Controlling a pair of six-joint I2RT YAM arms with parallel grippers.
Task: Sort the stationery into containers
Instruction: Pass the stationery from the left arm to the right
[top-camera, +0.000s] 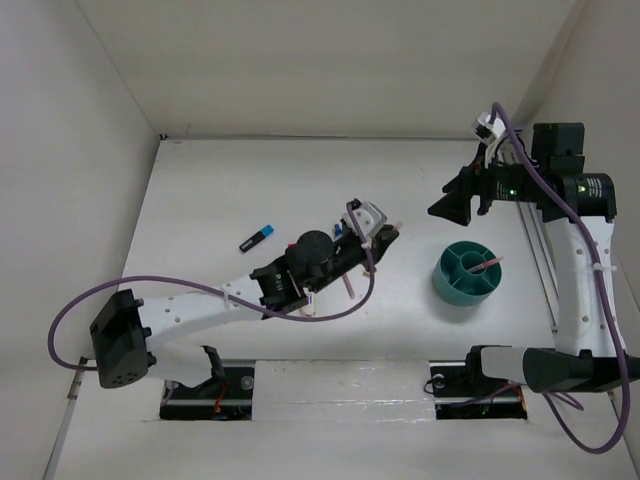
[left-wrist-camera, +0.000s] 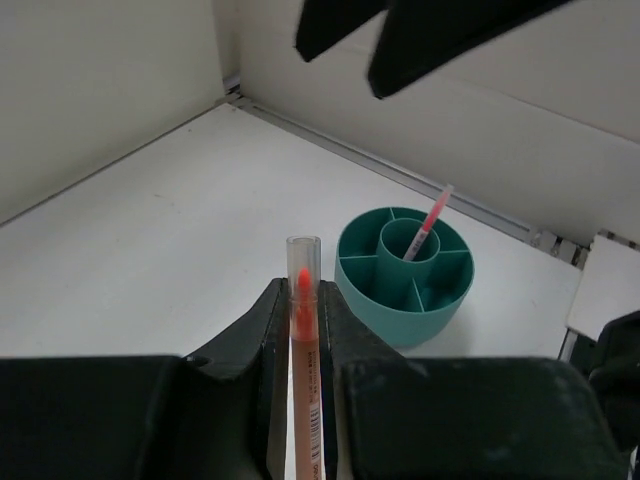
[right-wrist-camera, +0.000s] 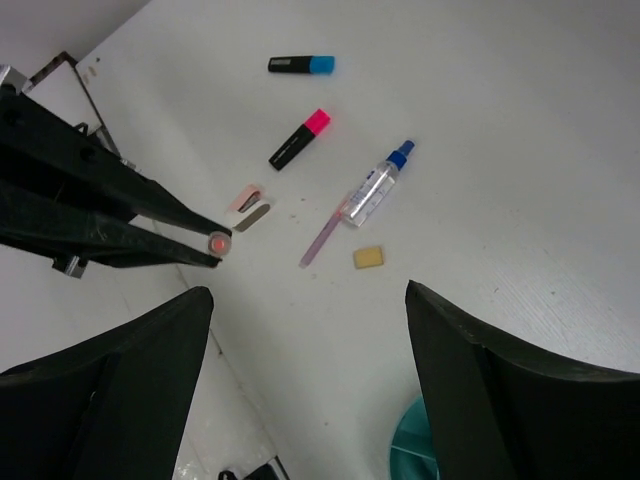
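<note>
A thin pink-orange pen (left-wrist-camera: 303, 400) is pinched btw the L jaws, which are pressed tight on its barrel. Its clear-capped tip sticks out past the jaws and is aimed twd the teal cup (left-wrist-camera: 400, 322). The pen is held off the surface (top-camera: 230, 190), approx mid-way across it, w/ the cup well apart to its right in the top view (top-camera: 445, 288). The cup is split into a round centre well and outer sections. A 2nd pen (left-wrist-camera: 428, 222) is seen leaning in the centre well, its top end poking above the rim. The R jaws are spread wide and held high near the far right of the surface, beyond the cup; nothing is gripped by them. In the R wrist view the held pen's tip (right-wrist-camera: 218, 242) is seen end-on btw the L jaws. The rest of the stationery is laid out on the surface behind it. A blue-capped highlighter (right-wrist-camera: 300, 65) is farthest, a pink-capped highlighter (right-wrist-camera: 298, 139) nearer. A small pinkish stapler (right-wrist-camera: 250, 205) is near the pen tip. A clear bottle w/ blue cap (right-wrist-camera: 375, 187) is laid flat, w/ a 3rd pen (right-wrist-camera: 322, 232) just beside its base. A tan eraser (right-wrist-camera: 368, 257) is close by, apart from both. Only the cup's rim is caught at that view's bottom edge.
</note>
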